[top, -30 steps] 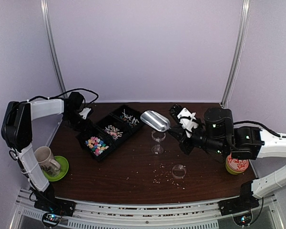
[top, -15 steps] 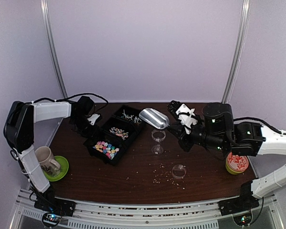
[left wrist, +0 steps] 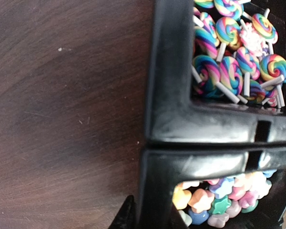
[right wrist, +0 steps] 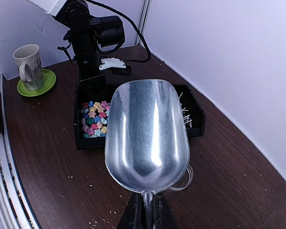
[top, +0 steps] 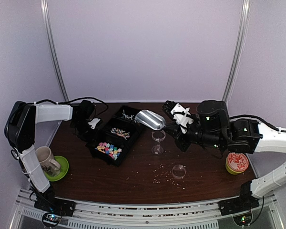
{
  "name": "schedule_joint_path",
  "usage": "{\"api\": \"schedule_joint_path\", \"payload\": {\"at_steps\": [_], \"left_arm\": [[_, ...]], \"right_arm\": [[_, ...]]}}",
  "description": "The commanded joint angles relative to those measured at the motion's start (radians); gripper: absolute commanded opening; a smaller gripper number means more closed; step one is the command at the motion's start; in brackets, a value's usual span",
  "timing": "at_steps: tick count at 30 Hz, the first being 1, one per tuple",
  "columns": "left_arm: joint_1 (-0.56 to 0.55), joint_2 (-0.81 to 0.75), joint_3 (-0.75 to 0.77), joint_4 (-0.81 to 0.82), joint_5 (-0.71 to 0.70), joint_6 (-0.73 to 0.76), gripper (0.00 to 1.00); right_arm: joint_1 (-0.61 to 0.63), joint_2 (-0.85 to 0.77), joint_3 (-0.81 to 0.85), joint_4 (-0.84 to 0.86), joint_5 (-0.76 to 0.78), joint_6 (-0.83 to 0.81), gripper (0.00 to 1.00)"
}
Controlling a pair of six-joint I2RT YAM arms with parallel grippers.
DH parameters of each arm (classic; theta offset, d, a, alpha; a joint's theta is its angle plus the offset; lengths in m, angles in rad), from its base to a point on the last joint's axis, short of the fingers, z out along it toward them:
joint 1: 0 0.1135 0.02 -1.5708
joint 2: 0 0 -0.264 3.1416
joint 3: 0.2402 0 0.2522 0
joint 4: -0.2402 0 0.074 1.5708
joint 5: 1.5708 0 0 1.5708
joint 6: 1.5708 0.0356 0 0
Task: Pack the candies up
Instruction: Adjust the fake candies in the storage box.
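A black three-part tray (top: 124, 151) holds the candies: coloured star pieces (top: 108, 149), pink-and-white pieces (top: 119, 133) and white stick ones (top: 128, 114). My left gripper (top: 91, 125) is shut on the tray's left wall. In the left wrist view the wall (left wrist: 171, 119) sits between the gripper (left wrist: 150, 217) fingers, with swirl lollipops (left wrist: 238, 62) and stars (left wrist: 219, 200) beyond. My right gripper (top: 177, 125) is shut on the handle of an empty metal scoop (top: 150, 119), held above a stemmed glass (top: 158, 138). The right wrist view shows the gripper (right wrist: 144, 212), scoop (right wrist: 148, 129) and tray (right wrist: 93, 142).
A small clear dish (top: 179, 170) and pale crumbs (top: 158, 177) lie near the front. A red-topped tub (top: 237, 163) stands at the right. A mug (top: 47, 160) on a green saucer (top: 62, 169) stands at the front left.
My left gripper has pulled the tray to the right and nearer, turning it. My right gripper has carried the scoop a little to the left, toward the tray.
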Motion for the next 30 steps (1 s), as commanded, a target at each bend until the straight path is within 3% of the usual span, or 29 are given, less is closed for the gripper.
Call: {"api": "schedule_joint_path", "payload": {"at_steps": [1, 7, 18, 30], "left_arm": [[-0.009, 0.02, 0.009, 0.023, 0.015, -0.004, 0.15], [-0.008, 0.026, 0.008, 0.024, 0.023, -0.003, 0.0], [-0.009, 0.039, -0.007, 0.055, 0.104, -0.01, 0.0], [-0.009, -0.064, -0.077, 0.22, 0.38, -0.04, 0.0]], "right_arm": [[-0.003, 0.001, 0.032, 0.0, -0.018, 0.009, 0.0], [-0.003, 0.005, 0.05, -0.025, -0.029, 0.002, 0.0], [-0.001, 0.01, 0.066, -0.042, -0.039, -0.007, 0.0], [-0.003, 0.026, 0.133, -0.13, -0.036, -0.008, 0.0]]}}
